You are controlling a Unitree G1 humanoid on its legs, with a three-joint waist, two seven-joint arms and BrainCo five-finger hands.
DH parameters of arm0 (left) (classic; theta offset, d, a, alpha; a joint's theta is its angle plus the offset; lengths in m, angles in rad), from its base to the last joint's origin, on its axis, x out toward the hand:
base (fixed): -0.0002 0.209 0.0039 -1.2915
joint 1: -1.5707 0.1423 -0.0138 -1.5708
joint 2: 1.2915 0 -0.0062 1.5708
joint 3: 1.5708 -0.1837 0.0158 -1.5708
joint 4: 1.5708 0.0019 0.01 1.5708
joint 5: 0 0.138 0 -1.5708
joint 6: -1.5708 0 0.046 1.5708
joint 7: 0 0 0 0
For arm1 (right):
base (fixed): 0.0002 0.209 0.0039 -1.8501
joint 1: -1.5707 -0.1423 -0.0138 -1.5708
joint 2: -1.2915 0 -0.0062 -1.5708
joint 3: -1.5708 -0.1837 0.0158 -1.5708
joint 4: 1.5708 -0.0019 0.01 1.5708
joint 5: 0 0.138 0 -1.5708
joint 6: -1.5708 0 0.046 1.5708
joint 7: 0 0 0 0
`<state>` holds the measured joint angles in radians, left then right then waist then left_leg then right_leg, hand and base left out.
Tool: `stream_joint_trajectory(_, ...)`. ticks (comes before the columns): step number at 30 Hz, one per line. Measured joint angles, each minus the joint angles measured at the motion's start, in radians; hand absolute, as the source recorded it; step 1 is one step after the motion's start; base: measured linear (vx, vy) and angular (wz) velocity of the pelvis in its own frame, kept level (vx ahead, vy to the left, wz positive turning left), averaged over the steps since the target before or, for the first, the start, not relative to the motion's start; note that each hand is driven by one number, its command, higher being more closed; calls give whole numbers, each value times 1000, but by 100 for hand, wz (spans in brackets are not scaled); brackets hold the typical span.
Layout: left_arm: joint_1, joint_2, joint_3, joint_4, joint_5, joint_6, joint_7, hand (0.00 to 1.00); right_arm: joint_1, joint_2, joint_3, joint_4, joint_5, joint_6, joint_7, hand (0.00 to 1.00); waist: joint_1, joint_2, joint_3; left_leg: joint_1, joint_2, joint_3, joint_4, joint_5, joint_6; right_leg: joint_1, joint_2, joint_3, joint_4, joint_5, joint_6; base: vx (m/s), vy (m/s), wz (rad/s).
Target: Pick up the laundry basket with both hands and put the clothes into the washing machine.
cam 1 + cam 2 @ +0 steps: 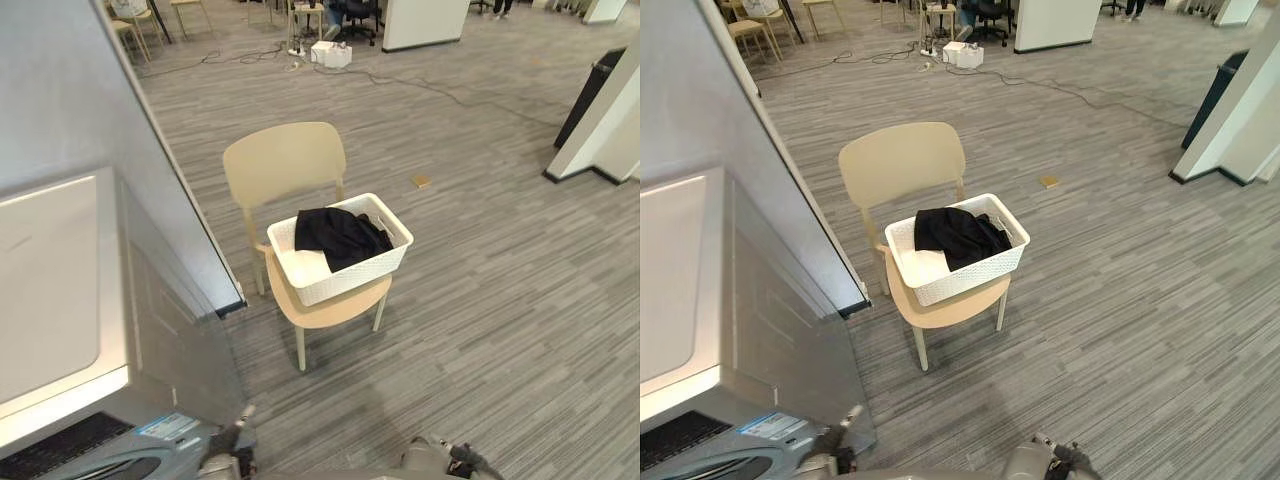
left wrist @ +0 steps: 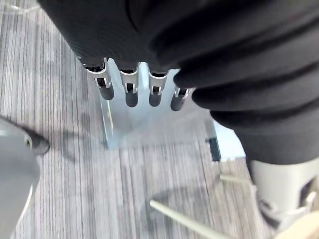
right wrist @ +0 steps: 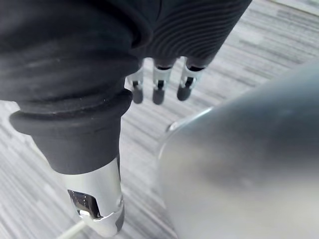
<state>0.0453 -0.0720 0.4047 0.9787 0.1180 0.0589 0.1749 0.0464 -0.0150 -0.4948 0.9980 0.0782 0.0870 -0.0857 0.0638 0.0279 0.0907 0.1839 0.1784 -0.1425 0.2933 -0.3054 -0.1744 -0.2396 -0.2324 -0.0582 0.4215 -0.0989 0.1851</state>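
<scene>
A white woven laundry basket sits on the seat of a beige chair in the middle of the floor. A black garment lies in it over something white. The washing machine stands at the near left, with a white top and a grey side. My left hand hangs over the floor with straight fingers and holds nothing. My right hand likewise hangs with straight fingers, empty. Both hands are well short of the basket.
A grey partition wall rises behind the machine. A small tan object lies on the floor past the chair. A white column and a black bin stand at the right. A white box and cables lie far back.
</scene>
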Motion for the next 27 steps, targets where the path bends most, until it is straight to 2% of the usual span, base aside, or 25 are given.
stream_joint_trajectory(1,2,-3,2,3,-16,-4,0,0,-3,-5,0,6,-1,-1,2,0,-6,13,-8,-30,33,-32,77,46,2,35,33,-38,-1,-30,-27,239,-503,23)
stream_joint_trajectory(3,6,-3,14,3,-29,-5,0,0,-3,0,5,9,-1,-1,2,0,-24,14,-7,-96,51,-60,212,100,30,83,52,-85,-23,-44,-50,180,-413,52)
stream_joint_trajectory(4,7,-1,37,-4,-45,-5,0,0,2,2,24,9,0,-1,2,0,-28,10,-1,-176,67,-55,367,195,78,138,76,-121,-56,-52,-70,108,-310,56)
stream_joint_trajectory(5,12,8,38,-4,-48,-4,-1,0,5,4,36,10,3,-1,2,0,-22,8,0,-235,87,-40,472,282,84,178,91,-131,-89,-53,-85,131,-300,46)
stream_joint_trajectory(6,28,17,37,-4,-51,-4,-3,0,-4,-1,45,20,8,-4,2,0,-18,6,2,-302,98,6,570,294,89,216,102,-154,-122,-50,-104,119,-240,37)
stream_joint_trajectory(7,31,32,28,-2,-68,-4,-3,0,-11,-21,45,42,25,-9,2,0,-20,4,4,-366,104,109,619,270,126,257,104,-182,-168,-40,-113,137,-231,41)
stream_joint_trajectory(8,30,37,21,-1,-68,-4,-4,0,-10,-32,45,51,36,-10,1,0,-21,4,4,-384,104,175,611,258,143,279,104,-198,-193,-34,-114,127,-181,63)
stream_joint_trajectory(9,31,40,10,1,-68,-5,-5,0,-9,-42,32,56,41,-11,-1,0,-22,5,7,-394,99,300,561,239,159,319,105,-229,-238,-23,-111,106,-93,51)
stream_joint_trajectory(10,31,41,9,1,-67,-6,-6,0,-9,-43,23,57,42,-11,-1,0,-19,3,8,-390,93,343,530,220,166,334,104,-243,-255,-20,-109,127,-34,62)
stream_joint_trajectory(11,31,51,-6,2,-63,-5,-15,0,-11,-42,21,57,43,-12,0,0,-20,-11,8,-340,60,370,426,183,134,356,90,-265,-281,-19,-106,161,-4,68)
stream_joint_trajectory(12,29,54,-33,7,-49,-4,-25,0,-22,-51,20,56,46,-12,0,0,-23,-16,6,-287,18,383,260,140,87,355,77,-289,-292,-10,-94,138,1,80)
stream_joint_trajectory(13,24,54,-47,11,-37,-4,-28,0,-32,-56,16,56,47,-13,0,0,-24,-12,9,-270,7,400,185,135,82,347,73,-311,-297,-4,-88,158,22,102)
stream_joint_trajectory(14,14,59,-52,14,-25,-3,-37,0,-60,-59,-6,58,48,-12,0,0,-23,-6,24,-240,-18,417,74,140,89,340,69,-351,-311,8,-84,98,50,96)
stream_joint_trajectory(15,15,68,-38,13,-29,-4,-41,0,-76,-53,-15,59,49,-13,0,0,-15,-17,40,-230,-41,410,13,147,103,348,68,-369,-333,16,-85,116,63,93)
stream_joint_trajectory(17,16,86,-22,15,-26,3,-41,0,-100,-37,-18,55,49,-17,-1,0,7,-31,50,-197,-60,387,-20,156,117,385,60,-389,-342,20,-89,90,62,48)
stream_joint_trajectory(19,41,85,-11,35,-26,2,-40,0,-106,-28,13,37,46,-36,3,0,7,-26,42,-139,-89,363,-66,163,126,431,40,-412,-340,19,-88,105,85,38)
stream_joint_trajectory(21,45,84,-14,44,-26,2,-40,0,-113,-30,44,33,45,-40,4,0,7,-24,24,-130,-108,363,-114,180,138,414,17,-416,-324,15,-82,70,91,13)
stream_joint_trajectory(22,45,84,-20,54,-26,1,-39,0,-127,-31,56,36,36,-41,7,0,7,-22,24,-113,-133,365,-166,189,149,384,-15,-414,-258,-9,-58,58,92,-2)
stream_joint_trajectory(23,45,83,-22,63,-27,1,-39,0,-128,-33,68,35,34,-41,10,0,6,-20,27,-99,-141,365,-193,189,153,357,-34,-406,-199,-24,-53,35,128,5)
stream_joint_trajectory(24,41,88,-46,82,-29,2,-38,0,-123,-32,77,35,30,-40,21,0,2,-14,30,-76,-148,364,-222,192,159,290,-80,-387,-30,-38,-47,-4,135,20)
stream_joint_trajectory(25,36,100,-72,82,-37,0,-38,0,-91,-15,106,29,30,-38,22,0,-3,-22,37,-48,-161,357,-218,183,171,206,-137,-317,206,-21,-73,-13,112,25)
stream_joint_trajectory(27,35,116,-88,78,-38,0,-38,0,-65,7,134,14,30,-35,23,0,-7,-33,41,-29,-165,334,-205,161,178,141,-154,-240,363,23,-118,-16,34,33)
